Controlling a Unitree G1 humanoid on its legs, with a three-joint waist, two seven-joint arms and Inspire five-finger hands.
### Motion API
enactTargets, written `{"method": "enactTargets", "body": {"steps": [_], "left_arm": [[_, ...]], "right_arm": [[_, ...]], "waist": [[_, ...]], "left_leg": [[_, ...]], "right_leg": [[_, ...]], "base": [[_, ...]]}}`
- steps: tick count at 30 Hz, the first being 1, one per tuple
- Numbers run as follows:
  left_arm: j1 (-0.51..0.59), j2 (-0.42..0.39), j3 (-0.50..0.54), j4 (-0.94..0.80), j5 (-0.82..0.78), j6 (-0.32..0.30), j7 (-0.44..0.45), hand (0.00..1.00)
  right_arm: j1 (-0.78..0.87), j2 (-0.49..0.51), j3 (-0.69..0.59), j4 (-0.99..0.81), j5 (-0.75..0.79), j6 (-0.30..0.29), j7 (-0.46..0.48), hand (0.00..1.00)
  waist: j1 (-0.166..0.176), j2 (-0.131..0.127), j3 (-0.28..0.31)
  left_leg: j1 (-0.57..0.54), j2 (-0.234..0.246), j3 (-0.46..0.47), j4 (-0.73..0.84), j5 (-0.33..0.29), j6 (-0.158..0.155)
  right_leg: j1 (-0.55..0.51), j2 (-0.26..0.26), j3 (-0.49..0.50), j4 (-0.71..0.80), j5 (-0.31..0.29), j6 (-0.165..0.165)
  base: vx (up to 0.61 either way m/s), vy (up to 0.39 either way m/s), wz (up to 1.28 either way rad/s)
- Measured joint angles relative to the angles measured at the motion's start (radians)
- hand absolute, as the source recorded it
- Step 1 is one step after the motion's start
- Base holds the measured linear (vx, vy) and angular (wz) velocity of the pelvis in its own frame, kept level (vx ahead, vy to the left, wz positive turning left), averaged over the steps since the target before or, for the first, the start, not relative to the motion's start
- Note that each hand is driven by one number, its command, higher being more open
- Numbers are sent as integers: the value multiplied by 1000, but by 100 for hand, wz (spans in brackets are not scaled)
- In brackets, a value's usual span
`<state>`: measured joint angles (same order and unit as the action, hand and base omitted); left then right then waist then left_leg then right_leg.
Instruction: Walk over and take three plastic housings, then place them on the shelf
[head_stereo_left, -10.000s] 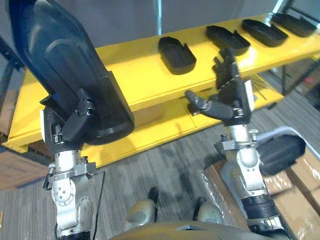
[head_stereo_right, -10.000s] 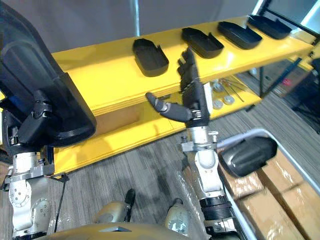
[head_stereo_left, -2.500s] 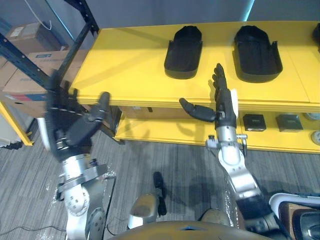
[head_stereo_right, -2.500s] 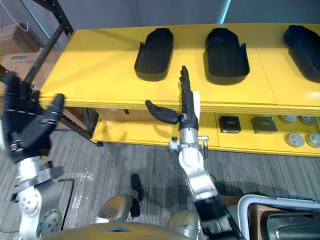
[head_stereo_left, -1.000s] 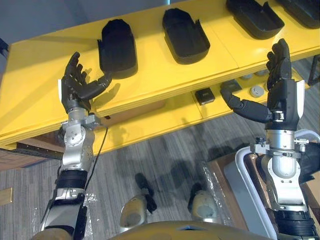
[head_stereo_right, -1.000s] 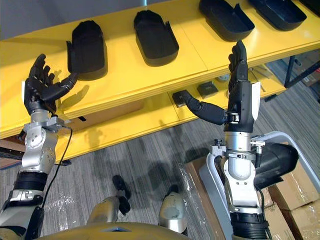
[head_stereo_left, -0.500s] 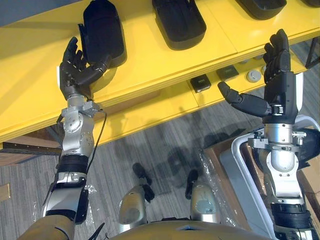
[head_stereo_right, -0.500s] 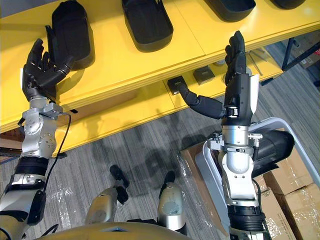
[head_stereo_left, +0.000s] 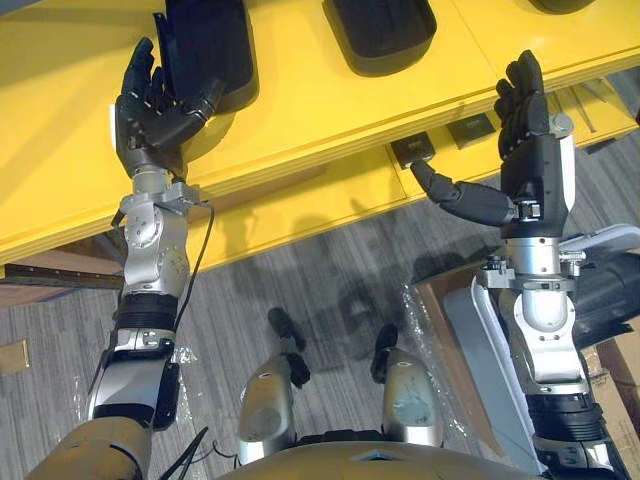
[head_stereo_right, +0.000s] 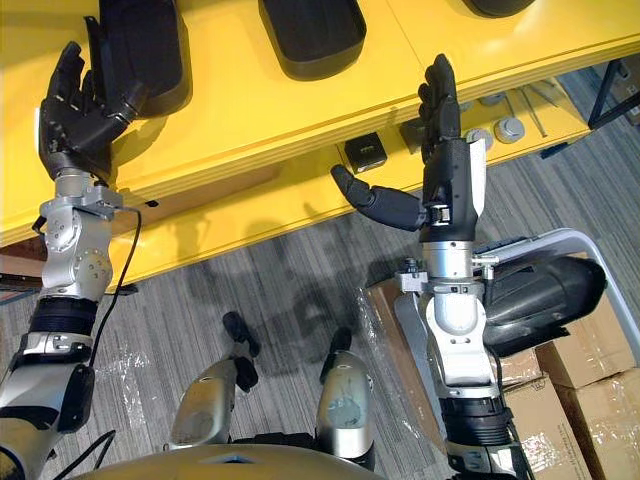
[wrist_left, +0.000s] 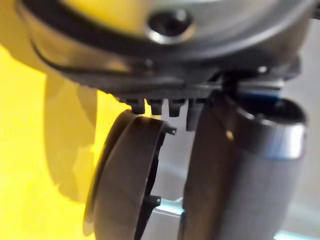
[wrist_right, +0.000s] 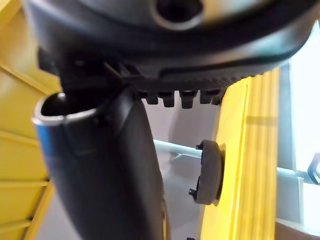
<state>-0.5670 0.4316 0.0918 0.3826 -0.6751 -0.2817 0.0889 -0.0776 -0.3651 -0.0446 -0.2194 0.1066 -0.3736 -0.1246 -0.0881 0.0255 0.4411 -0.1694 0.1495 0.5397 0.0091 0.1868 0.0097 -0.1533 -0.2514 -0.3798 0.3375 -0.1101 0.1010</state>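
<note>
Left hand (head_stereo_left: 150, 118): released, fingers straight beside plastic housing (head_stereo_left: 212, 40) on shelf (head_stereo_left: 300, 110); right hand (head_stereo_left: 530, 150): released, upright

No legible text, number or sign. Yellow shelf (head_stereo_left: 300, 105): bare surface, unmarked. Black housings (head_stereo_left: 212, 40) on the shelf: no readable label. Cardboard boxes (head_stereo_right: 590, 395) on the floor before the shelf: any print too small to read.

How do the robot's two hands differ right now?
The left hand is at the yellow shelf, thumb against a black housing; the right hand stands in the air, touching nothing. The left hand's fingers bend slightly, the right hand's are straight. Both are open, holding nothing.
</note>
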Motion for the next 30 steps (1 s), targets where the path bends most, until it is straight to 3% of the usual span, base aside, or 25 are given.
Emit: {"method": "enactTargets", "body": {"steps": [30], "left_arm": [[19, 0, 0, -35, -65, 70, -105, 100]], "right_arm": [[-7, 16, 36, 27, 20, 25, 7, 100]], "waist": [[1, -1, -2]], "left_leg": [[4, -20, -14, -21, 21, 16]], "right_leg": [[-4, -19, -12, 18, -1, 2]], "base": [[0, 1, 0]]}}
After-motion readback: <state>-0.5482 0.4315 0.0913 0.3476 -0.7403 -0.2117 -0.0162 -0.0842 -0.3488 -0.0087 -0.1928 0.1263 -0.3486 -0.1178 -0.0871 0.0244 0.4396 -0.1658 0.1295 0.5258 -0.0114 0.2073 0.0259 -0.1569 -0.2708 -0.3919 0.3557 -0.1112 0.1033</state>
